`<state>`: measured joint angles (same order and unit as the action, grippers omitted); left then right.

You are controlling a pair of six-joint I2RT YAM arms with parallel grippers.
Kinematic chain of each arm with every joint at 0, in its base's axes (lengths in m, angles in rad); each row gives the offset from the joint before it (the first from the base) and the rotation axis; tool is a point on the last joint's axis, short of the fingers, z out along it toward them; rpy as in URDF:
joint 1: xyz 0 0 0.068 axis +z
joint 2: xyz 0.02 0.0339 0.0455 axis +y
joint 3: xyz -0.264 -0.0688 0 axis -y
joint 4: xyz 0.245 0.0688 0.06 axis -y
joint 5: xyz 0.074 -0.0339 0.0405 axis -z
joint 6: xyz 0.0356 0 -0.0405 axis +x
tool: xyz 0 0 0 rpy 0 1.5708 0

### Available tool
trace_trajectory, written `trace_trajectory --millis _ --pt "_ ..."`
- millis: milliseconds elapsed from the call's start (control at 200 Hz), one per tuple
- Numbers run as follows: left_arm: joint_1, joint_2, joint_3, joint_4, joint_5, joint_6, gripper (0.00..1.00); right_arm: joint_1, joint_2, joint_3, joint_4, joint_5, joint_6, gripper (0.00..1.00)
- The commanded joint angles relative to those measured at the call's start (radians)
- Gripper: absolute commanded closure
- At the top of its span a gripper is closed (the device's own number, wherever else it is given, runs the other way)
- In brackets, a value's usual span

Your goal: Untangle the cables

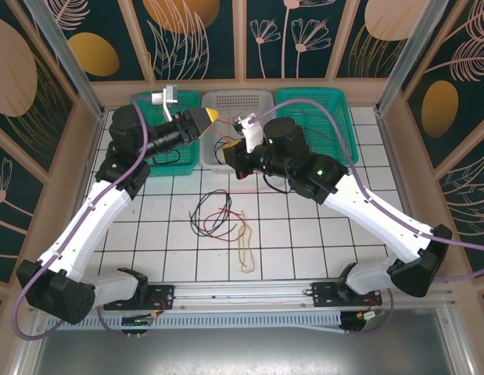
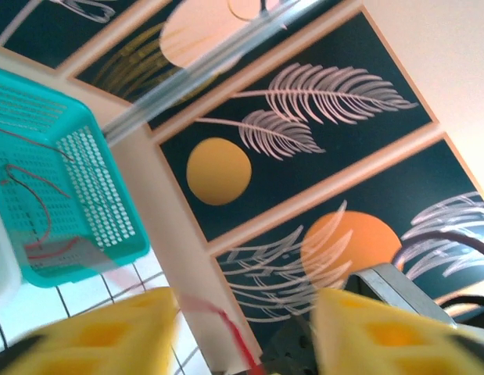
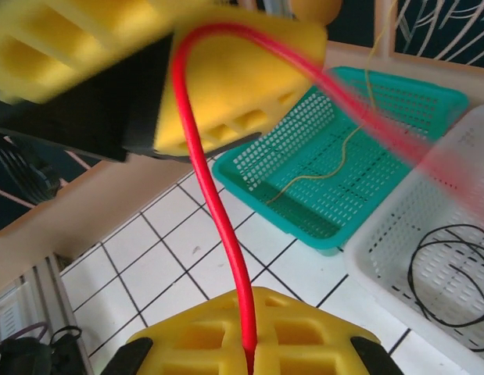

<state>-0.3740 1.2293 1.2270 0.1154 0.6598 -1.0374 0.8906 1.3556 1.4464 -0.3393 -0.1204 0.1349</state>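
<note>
My right gripper (image 3: 253,361) is shut on a red cable (image 3: 216,199), pinched between its yellow fingertips. The cable rises from there, curves over a yellow finger (image 3: 234,86) of my left gripper, and trails off blurred toward the baskets. My left gripper (image 2: 245,328) is open, its yellow fingers well apart, with the blurred red cable (image 2: 226,322) passing loose between them. In the top view both grippers hang close together above the front of the baskets, the left gripper (image 1: 210,116) just up-left of the right gripper (image 1: 228,153). A loose tangle of black, red and yellow cables (image 1: 218,221) lies on the tiles.
Three baskets stand along the far wall. The left green basket (image 2: 109,226) holds a thin yellow cable. The middle white basket (image 3: 382,258) holds black cable (image 3: 453,273). The right green basket (image 3: 304,226) holds red wire. A yellow cable loop (image 1: 245,246) lies nearest the arm bases.
</note>
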Motion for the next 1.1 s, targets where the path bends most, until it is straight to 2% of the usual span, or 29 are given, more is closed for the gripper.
trace_trajectory --millis 0,100,165,320,355,450,506,601,706,786,881,951,1096 --pt "0.014 -0.048 -0.005 -0.036 -0.131 0.058 0.33 -0.048 -0.021 0.032 -0.002 0.103 0.014 1.00" --pt "0.014 -0.107 -0.023 -0.101 -0.298 0.135 0.13 -0.138 -0.007 0.079 -0.016 0.160 0.039 1.00" --pt "0.014 -0.141 -0.051 -0.102 -0.354 0.153 0.07 -0.222 0.018 0.126 -0.030 0.183 0.063 1.00" --pt "0.014 -0.168 -0.122 -0.100 -0.342 0.161 0.07 -0.456 0.150 0.241 -0.072 0.140 0.128 1.00" --pt "0.014 -0.170 -0.145 -0.100 -0.334 0.158 0.07 -0.499 0.190 0.261 -0.079 0.097 0.140 1.00" --pt "0.013 -0.178 -0.214 -0.101 -0.312 0.172 0.18 -0.576 0.300 0.318 -0.089 0.074 0.151 1.00" --pt "0.012 -0.179 -0.247 -0.117 -0.301 0.189 0.24 -0.605 0.362 0.349 -0.092 0.073 0.153 1.00" --pt "0.012 -0.188 -0.320 -0.159 -0.302 0.204 0.27 -0.651 0.471 0.409 -0.116 0.063 0.166 1.00" --pt "0.010 -0.214 -0.389 -0.196 -0.314 0.225 0.26 -0.687 0.578 0.474 -0.141 0.060 0.163 0.73" --pt "0.008 -0.241 -0.442 -0.222 -0.340 0.229 0.26 -0.699 0.623 0.505 -0.151 0.071 0.147 0.69" --pt "0.006 -0.265 -0.490 -0.249 -0.366 0.231 0.27 -0.702 0.639 0.527 -0.166 0.099 0.131 0.64" --pt "0.005 -0.276 -0.510 -0.267 -0.378 0.239 0.27 -0.700 0.624 0.521 -0.171 0.108 0.132 0.55" --pt "0.003 -0.271 -0.532 -0.295 -0.402 0.250 0.28 -0.652 0.505 0.396 -0.137 0.130 0.126 0.55"
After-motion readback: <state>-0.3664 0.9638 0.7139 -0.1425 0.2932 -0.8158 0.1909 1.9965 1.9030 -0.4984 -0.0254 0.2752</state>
